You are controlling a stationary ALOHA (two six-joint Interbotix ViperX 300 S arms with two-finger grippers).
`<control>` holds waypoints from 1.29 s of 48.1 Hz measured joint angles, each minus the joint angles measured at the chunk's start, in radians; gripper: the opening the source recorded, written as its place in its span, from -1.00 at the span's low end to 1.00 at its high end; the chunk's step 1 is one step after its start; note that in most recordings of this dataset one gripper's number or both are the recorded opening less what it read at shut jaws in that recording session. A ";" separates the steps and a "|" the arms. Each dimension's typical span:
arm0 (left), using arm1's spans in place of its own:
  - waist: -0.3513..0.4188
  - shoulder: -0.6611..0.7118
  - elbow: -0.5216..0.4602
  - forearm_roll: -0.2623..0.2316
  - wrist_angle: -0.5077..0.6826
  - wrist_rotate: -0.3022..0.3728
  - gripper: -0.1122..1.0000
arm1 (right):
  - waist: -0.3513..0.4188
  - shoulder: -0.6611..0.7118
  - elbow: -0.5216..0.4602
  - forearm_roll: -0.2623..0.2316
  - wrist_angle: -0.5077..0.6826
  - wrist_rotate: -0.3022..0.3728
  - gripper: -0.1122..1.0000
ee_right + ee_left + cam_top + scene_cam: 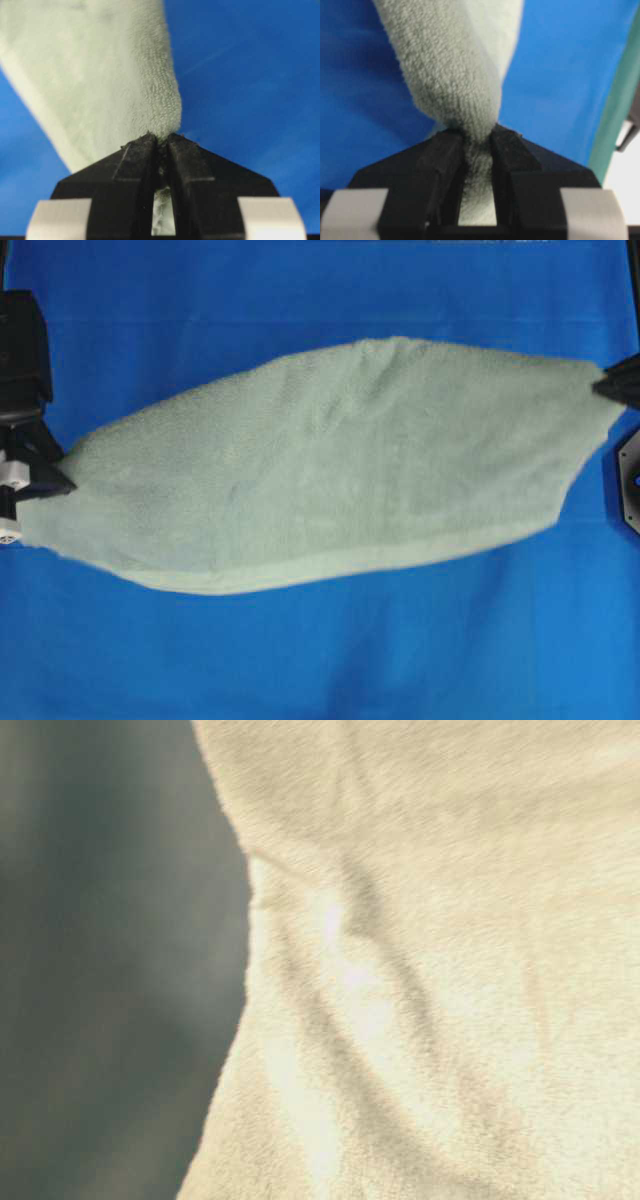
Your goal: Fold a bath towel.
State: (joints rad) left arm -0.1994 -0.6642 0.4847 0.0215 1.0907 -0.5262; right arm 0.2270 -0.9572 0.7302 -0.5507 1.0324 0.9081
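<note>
The pale sage-green bath towel (330, 460) hangs stretched between my two grippers above the blue surface, sagging toward the front with a hemmed border along its lower edge. My left gripper (62, 478) at the left edge is shut on the towel's left end; the left wrist view shows the bath towel (455, 75) bunched and pinched between the black fingers at my left gripper (479, 140). My right gripper (606, 383) at the far right is shut on the other end, with the bath towel (90, 75) running into the narrow slot of my right gripper (159, 140). The bath towel (450, 970) fills most of the table-level view.
Blue cloth (320, 640) covers the whole work surface around and under the towel. A dark hexagonal mount (630, 475) sits at the right edge. A green strip (617, 100) borders the blue cloth in the left wrist view.
</note>
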 measured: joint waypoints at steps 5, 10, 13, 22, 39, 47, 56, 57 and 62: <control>-0.054 0.026 -0.008 0.002 -0.012 -0.067 -0.58 | -0.005 0.023 -0.009 -0.060 0.002 0.002 -0.62; -0.127 0.058 -0.017 0.002 -0.057 -0.135 -0.58 | -0.028 0.063 -0.026 -0.137 0.002 0.003 -0.62; -0.184 0.083 -0.026 0.003 -0.110 -0.161 -0.58 | -0.055 0.087 -0.037 -0.187 0.002 0.002 -0.62; -0.336 0.179 -0.075 0.006 -0.273 -0.176 -0.58 | -0.209 0.172 -0.040 -0.307 -0.017 0.002 -0.62; -0.388 0.430 -0.293 0.008 -0.336 -0.158 -0.58 | -0.364 0.201 -0.040 -0.322 -0.156 -0.003 -0.62; -0.402 0.517 -0.399 0.015 -0.336 -0.156 -0.58 | -0.328 0.095 -0.044 -0.272 -0.072 -0.003 -0.62; -0.413 0.589 -0.505 0.018 -0.339 -0.112 -0.58 | -0.209 -0.006 -0.077 -0.225 0.080 0.002 -0.62; -0.414 0.597 -0.517 0.020 -0.339 -0.103 -0.58 | -0.195 -0.008 -0.078 -0.224 0.095 0.003 -0.62; -0.419 0.623 -0.563 0.018 -0.337 -0.071 -0.58 | -0.141 0.003 -0.078 -0.224 0.153 0.006 -0.62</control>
State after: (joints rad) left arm -0.6182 -0.0414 -0.0782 0.0399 0.7532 -0.5967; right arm 0.0859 -0.9541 0.6519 -0.7747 1.1858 0.9143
